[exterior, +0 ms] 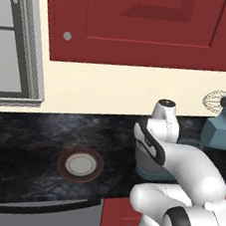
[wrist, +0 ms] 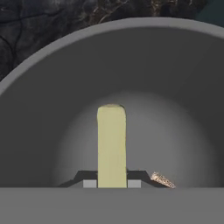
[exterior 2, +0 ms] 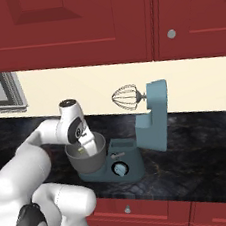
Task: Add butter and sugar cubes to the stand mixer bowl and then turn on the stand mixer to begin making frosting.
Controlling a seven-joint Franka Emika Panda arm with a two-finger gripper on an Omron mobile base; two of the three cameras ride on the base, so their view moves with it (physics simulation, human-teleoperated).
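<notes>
In the hand view my gripper (wrist: 111, 183) is shut on the butter (wrist: 111, 144), a pale yellow stick pointing down into the stand mixer bowl (wrist: 183, 87). The grey bowl's wall surrounds the stick on all sides. A small brown speckled lump (wrist: 162, 179), possibly a sugar cube, lies on the bowl's floor beside the right fingertip. From the right base view the hand reaches into the bowl (exterior 2: 86, 163), which sits on the teal stand mixer (exterior 2: 154, 122). The mixer's head is tilted up with the whisk (exterior 2: 127, 98) raised. My arm hides much of the bowl (exterior: 146, 165) in the left base view.
A round knob (exterior 2: 120, 169) faces forward on the mixer's base. A white plate with a brown rim (exterior: 81, 164) lies on the dark stone counter (exterior: 26, 144) left of the mixer. Red cabinets hang above, and a window frame (exterior: 24, 39) stands at far left.
</notes>
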